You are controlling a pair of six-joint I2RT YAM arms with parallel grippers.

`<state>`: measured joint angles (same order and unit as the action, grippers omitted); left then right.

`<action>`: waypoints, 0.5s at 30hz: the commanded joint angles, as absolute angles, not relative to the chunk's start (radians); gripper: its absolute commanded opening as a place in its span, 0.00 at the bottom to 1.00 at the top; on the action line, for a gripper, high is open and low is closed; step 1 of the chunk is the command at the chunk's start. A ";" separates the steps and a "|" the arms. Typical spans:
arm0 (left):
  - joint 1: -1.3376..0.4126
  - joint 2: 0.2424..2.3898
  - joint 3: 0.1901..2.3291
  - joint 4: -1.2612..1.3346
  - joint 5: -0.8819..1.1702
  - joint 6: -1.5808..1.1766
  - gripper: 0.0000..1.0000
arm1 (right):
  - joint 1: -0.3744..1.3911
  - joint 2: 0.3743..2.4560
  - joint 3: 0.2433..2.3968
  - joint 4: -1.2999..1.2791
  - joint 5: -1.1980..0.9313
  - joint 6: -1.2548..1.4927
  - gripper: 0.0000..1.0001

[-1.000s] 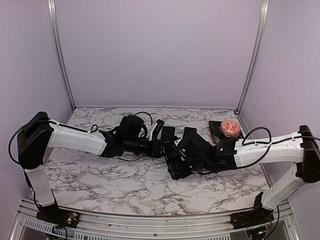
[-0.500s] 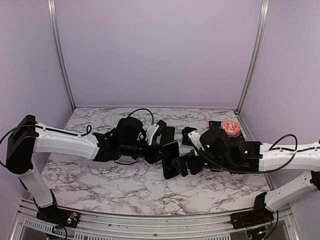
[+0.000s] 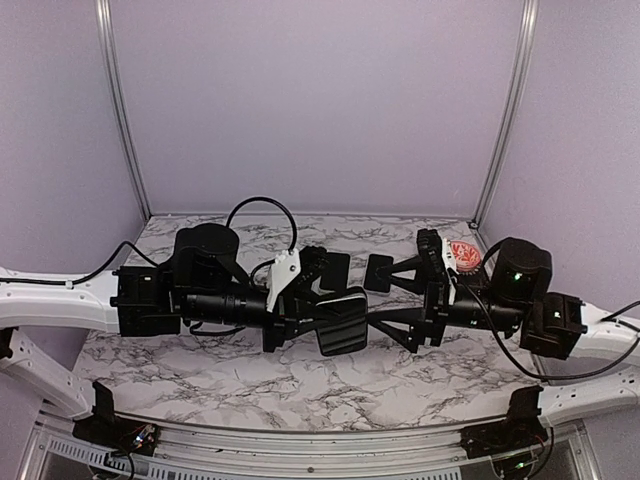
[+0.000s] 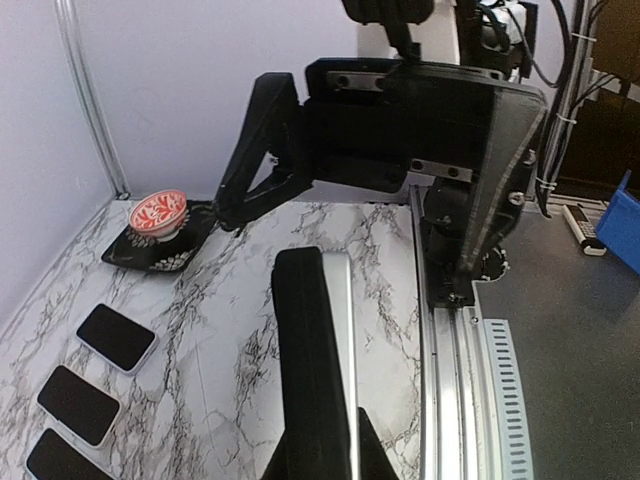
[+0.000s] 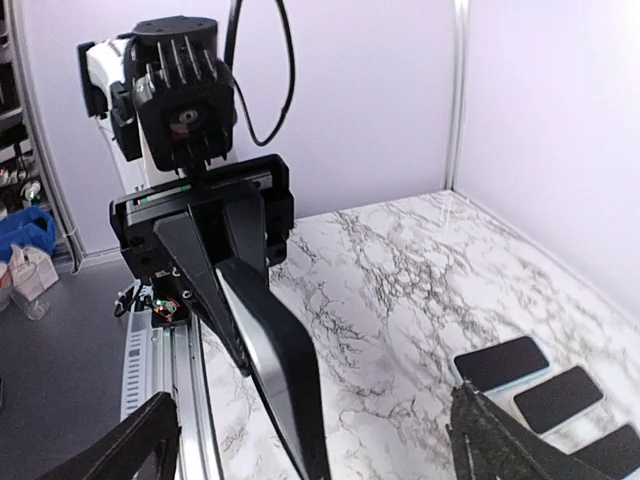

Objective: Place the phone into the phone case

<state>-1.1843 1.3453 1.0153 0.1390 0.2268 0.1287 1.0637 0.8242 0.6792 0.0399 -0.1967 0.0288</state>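
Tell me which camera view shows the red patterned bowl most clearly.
The left wrist view: the red patterned bowl sits whole on its dark tray, pattern clear. Top external shows it small and distant; right wrist does not show it.

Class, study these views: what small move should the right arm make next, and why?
Probably ease the open right tool leftward around the free end of the dark slab, then close. The left tool grips one end of that slab above the marble table, and the right fingers stand wide apart facing it, touching nothing.
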 commanded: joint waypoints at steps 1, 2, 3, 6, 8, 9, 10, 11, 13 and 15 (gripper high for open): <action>-1.229 1.335 1.060 0.111 0.241 0.244 0.00 | 1.058 0.905 0.793 0.049 -0.362 -0.092 0.82; -1.238 1.338 1.072 0.101 0.233 0.251 0.00 | 1.058 0.924 0.811 0.043 -0.395 -0.101 0.77; -1.244 1.340 1.079 0.095 0.225 0.255 0.00 | 1.058 0.941 0.826 0.036 -0.428 -0.107 0.71; -1.251 1.327 1.084 0.091 0.213 0.259 0.00 | 1.058 0.963 0.849 0.007 -0.479 -0.121 0.54; -1.252 1.313 1.077 0.094 0.212 0.261 0.00 | 1.058 0.957 0.843 0.005 -0.488 -0.121 0.51; -1.252 1.308 1.074 0.099 0.210 0.263 0.00 | 1.058 0.951 0.839 -0.024 -0.495 -0.120 0.55; -1.253 1.303 1.070 0.103 0.206 0.262 0.00 | 1.059 0.945 0.837 -0.038 -0.510 -0.119 0.62; -1.253 1.301 1.067 0.107 0.201 0.263 0.00 | 1.058 0.940 0.835 -0.049 -0.525 -0.118 0.71; -1.253 1.300 1.066 0.107 0.198 0.263 0.00 | 1.058 0.940 0.831 -0.069 -0.536 -0.113 0.78; -1.252 1.303 1.067 0.110 0.201 0.263 0.00 | 1.058 0.946 0.822 -0.069 -0.531 -0.107 0.75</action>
